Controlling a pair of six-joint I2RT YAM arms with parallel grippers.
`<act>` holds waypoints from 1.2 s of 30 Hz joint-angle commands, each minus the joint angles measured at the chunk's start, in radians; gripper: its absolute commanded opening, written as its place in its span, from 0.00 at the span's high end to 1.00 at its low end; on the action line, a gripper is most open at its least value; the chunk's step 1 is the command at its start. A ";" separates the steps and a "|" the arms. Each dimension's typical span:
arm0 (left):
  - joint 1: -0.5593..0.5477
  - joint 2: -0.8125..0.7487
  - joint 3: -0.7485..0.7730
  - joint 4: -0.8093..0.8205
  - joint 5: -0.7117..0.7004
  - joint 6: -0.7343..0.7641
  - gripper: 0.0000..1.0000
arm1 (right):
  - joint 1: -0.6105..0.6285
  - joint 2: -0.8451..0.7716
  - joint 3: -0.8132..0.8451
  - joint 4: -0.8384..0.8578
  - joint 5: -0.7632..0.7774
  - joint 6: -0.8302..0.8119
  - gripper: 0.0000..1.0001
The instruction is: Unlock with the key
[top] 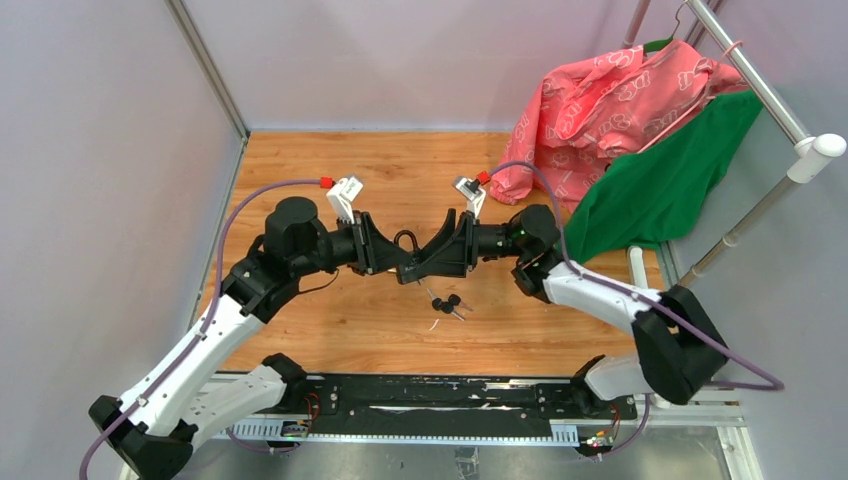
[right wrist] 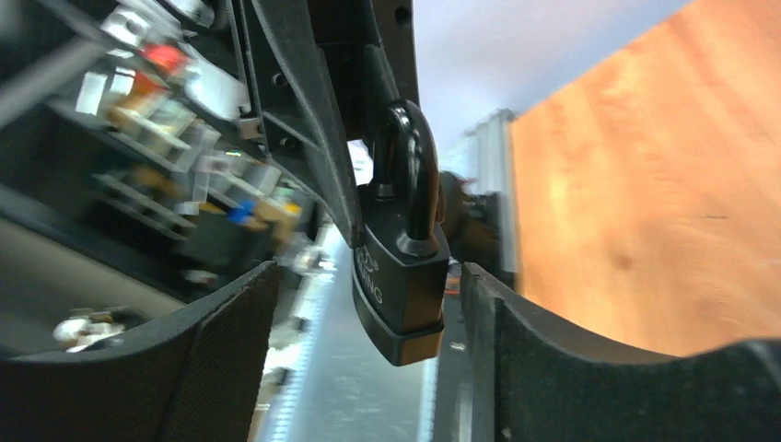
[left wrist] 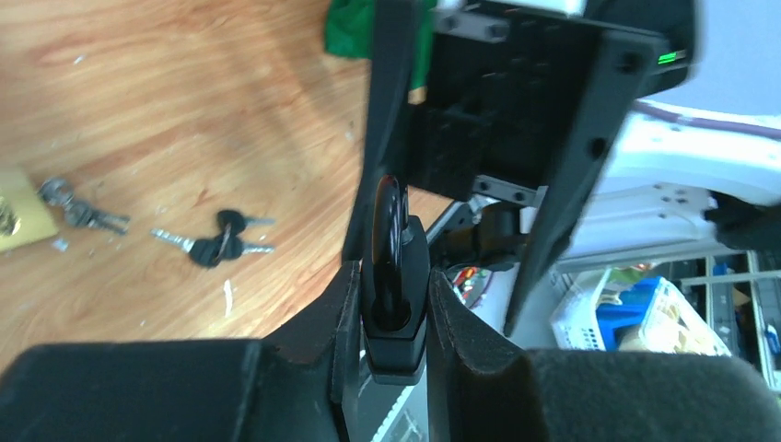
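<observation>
Black padlock sits squeezed in my left gripper up above the wooden table, my right gripper is wide apart around it, and the keys lie below on the wood.

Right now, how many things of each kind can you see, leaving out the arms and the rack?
Black padlock: 1
Key bunches: 2, black-headed keys, silver keys
Garments: 2, pink garment, green garment
Brass object, cut off by the frame: 1
Total: 6
</observation>
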 commanded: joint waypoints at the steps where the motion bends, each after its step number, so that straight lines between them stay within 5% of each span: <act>1: -0.009 0.015 0.033 -0.075 -0.107 0.005 1.00 | -0.001 -0.161 0.111 -0.684 0.124 -0.533 0.24; 3: -0.008 0.041 0.064 -0.140 -0.168 0.006 1.00 | 0.012 -0.216 0.179 -1.003 0.267 -0.758 0.21; 7: -0.009 0.097 0.089 -0.207 -0.236 -0.010 1.00 | 0.019 -0.264 0.218 -1.205 0.387 -0.879 0.18; 19: -0.009 0.240 0.142 -0.245 -0.319 -0.139 1.00 | 0.193 -0.200 0.314 -1.317 0.622 -0.925 0.14; 36: -0.009 0.241 0.155 -0.236 -0.379 -0.217 1.00 | 0.200 -0.070 0.278 -1.112 0.672 -0.570 0.10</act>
